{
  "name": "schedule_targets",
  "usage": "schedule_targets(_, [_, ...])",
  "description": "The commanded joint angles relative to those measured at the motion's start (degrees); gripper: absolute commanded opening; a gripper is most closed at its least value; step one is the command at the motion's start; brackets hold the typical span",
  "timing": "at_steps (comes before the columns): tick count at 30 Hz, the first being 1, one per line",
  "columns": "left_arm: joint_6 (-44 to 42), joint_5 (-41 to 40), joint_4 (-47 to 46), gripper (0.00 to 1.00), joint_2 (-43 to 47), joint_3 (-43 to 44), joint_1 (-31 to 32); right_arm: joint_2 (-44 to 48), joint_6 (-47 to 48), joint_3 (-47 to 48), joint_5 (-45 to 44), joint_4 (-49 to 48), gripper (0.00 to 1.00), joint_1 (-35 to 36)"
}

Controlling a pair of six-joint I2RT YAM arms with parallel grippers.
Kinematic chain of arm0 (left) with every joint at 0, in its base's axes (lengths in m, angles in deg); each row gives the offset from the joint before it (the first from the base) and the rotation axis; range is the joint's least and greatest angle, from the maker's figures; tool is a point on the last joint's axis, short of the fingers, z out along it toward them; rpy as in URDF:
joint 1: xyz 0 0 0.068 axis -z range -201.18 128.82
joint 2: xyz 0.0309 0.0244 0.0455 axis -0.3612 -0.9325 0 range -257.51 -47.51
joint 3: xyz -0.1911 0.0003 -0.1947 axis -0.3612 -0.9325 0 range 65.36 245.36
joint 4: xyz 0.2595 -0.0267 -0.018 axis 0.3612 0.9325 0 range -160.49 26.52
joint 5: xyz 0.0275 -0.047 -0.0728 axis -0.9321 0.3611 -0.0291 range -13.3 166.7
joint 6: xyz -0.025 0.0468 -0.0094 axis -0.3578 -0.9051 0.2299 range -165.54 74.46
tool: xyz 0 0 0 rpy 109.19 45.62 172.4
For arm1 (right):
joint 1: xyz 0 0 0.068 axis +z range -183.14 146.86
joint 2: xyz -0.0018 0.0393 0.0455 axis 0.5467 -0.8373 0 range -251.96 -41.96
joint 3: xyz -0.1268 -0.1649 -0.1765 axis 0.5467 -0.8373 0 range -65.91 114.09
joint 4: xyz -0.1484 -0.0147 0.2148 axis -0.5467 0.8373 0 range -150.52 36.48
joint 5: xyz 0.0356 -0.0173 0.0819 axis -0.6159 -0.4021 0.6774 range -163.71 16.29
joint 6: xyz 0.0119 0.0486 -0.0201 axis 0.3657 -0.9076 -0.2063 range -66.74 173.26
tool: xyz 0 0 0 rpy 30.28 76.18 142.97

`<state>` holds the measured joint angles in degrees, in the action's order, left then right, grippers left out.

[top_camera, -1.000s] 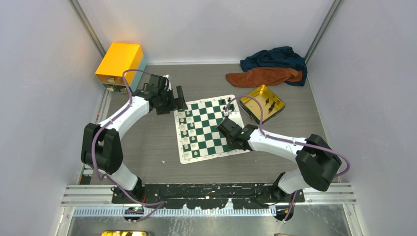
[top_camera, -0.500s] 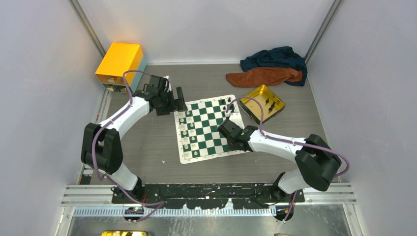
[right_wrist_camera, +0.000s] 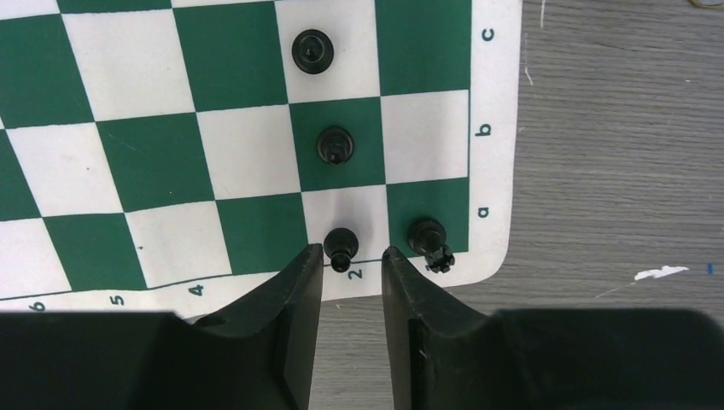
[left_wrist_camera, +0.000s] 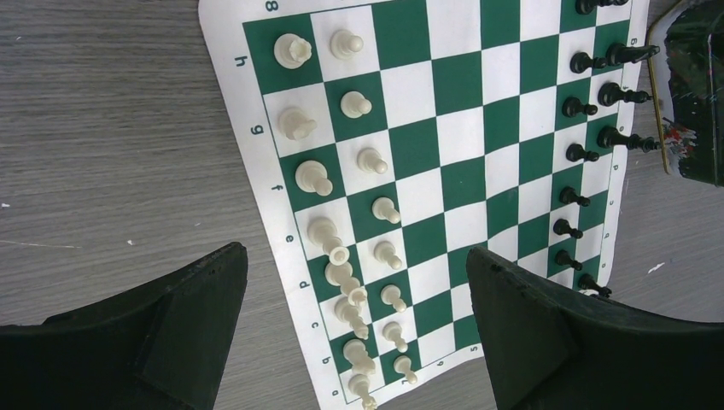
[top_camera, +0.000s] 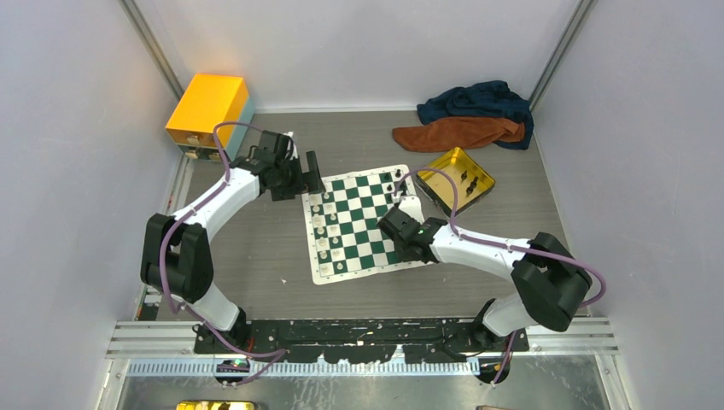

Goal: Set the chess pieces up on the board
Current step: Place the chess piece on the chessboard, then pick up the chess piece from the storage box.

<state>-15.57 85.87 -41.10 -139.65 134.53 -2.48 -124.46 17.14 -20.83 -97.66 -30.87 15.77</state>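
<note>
Two near-to-far files of upright cream-white pieces (left_wrist_camera: 312, 177) on the skewed board's (top_camera: 363, 224) left, black pieces (left_wrist_camera: 580, 154) opposite, black figures (top_camera: 465, 177) in the gold tin (top_camera: 442, 161); left gripper (left_wrist_camera: 354, 265) wide, right gripper (right_wrist_camera: 352, 256) narrowly parted behind a pawn (right_wrist_camera: 341, 243).

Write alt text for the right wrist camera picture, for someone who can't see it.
The right gripper hangs open at a corner of the green and white board, with a black pawn standing free between its fingertips. A black piece sits on the corner square beside it, two more black pawns stand farther along the row, and grey table lies beyond.
</note>
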Motion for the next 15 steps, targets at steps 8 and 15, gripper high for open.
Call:
schedule_targets(8, [0.6, 1.1, -2.6, 1.00, 0.7, 2.5, 0.1, 6.3, 4.6, 17.2, -8.7, 10.1, 0.39, -2.7])
schedule_targets(15, [0.9, 0.9, -2.7, 1.00, 0.9, 2.7, 0.1, 3.7, 7.9, 23.0, -5.3, 8.3, 0.39, -18.5])
